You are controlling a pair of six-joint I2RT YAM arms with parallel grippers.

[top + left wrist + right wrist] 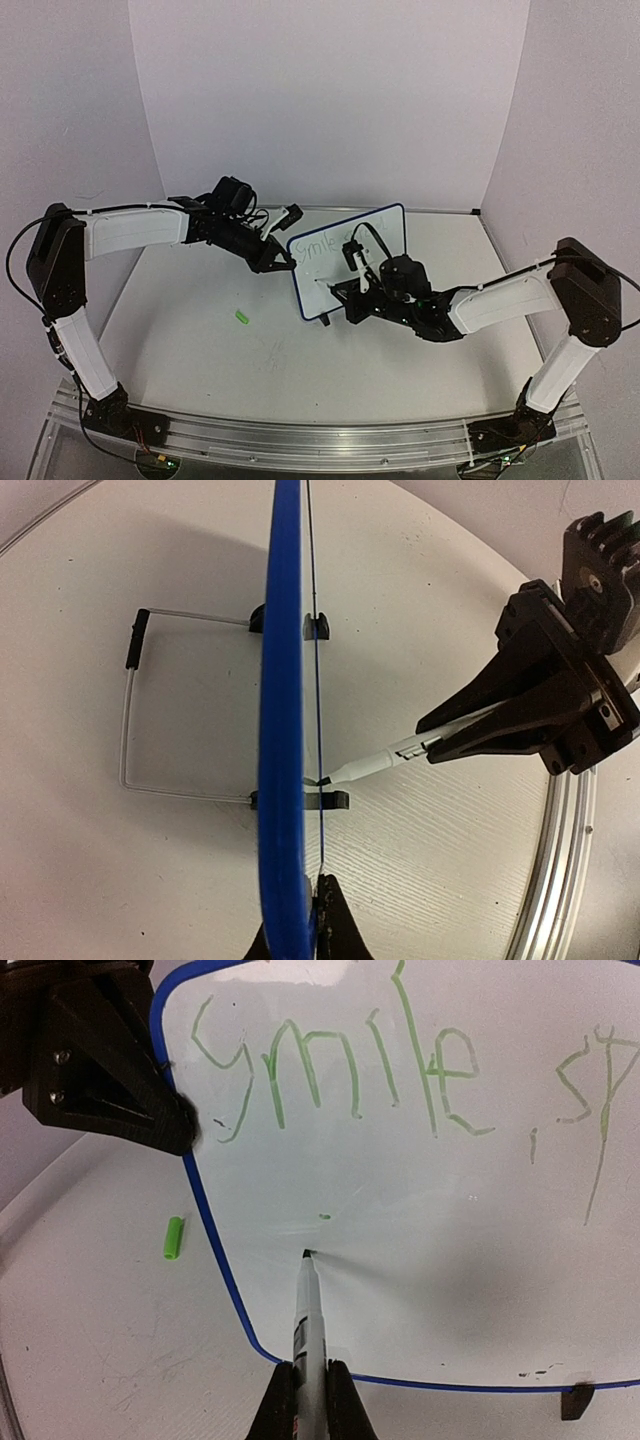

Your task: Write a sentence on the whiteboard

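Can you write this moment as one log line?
left tool: shut on whiteboard edge | right tool: shut on marker, tip at whiteboard | sentence: smile sp

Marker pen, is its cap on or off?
Off: the marker pen shows a bare tip against the whiteboard; a green cap lies on the table.

My right claw is matt black plastic. The whiteboard is smooth and shiny, the table a bit grainy.

White whiteboard rimmed dark blue, sentence in thin green, white marker tipped black, bright green cap on white table, left gripper and right gripper black.
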